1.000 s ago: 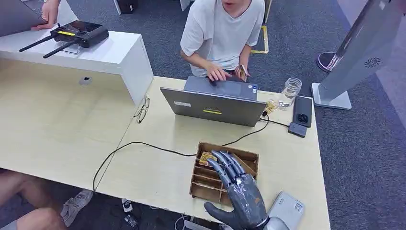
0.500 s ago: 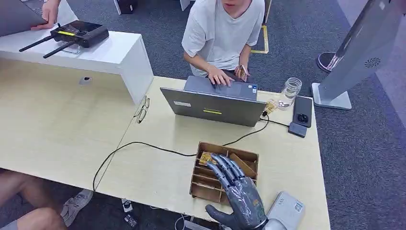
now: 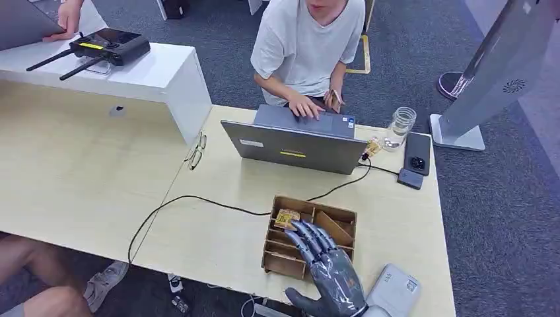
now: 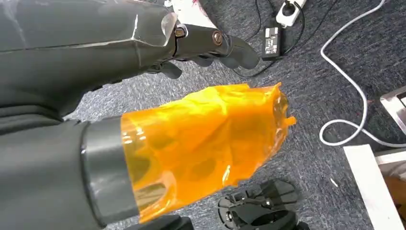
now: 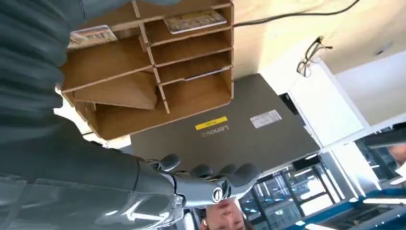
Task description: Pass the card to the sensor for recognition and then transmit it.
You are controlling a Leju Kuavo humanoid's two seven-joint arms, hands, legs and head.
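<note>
Card (image 3: 287, 217) lay flat in the far-left slot of the wooden organizer box (image 3: 277, 254), a yellowish patterned piece, also seen in the right wrist cam (image 5: 194, 20) sitting in one of the narrow compartments. A 2nd similar card (image 5: 91, 34) sat in a neighbouring slot next to the hand, per the wrist cam. Box stood on the light wood table (image 3: 211, 241), near its front edge, w/ a slanted divider in its right-hand part.

Right hand (image 3: 327, 271) hovered over the box, fingers (image 3: 305, 236) extended and slightly spread, tips pointing toward 11 o'clock and stopping just short of the card; it held nothing. Whether fingertips touched the box dividers: can't tell. A grey flat device (image 3: 395, 290) lay at 3 o'clock of the hand, right by the wrist.

Left hand (image 4: 191, 45) hung down over grey carpet, w/ an orange translucent wrap on the thumb; fingers were open, extended nearly straight.

At 12 o'clock of the box stood an open grey laptop (image 3: 297, 146), back toward the robot, a black cable (image 3: 198, 198) running from it across the table to the left edge. A person in a white T-shirt (image 3: 307, 39) sat behind it, one hand on the keyboard. Glass jar (image 3: 400, 125) and black phone (image 3: 417, 152) lay at 1–2 o'clock. Eyeglasses (image 3: 196, 152) lay at 10 o'clock.
</note>
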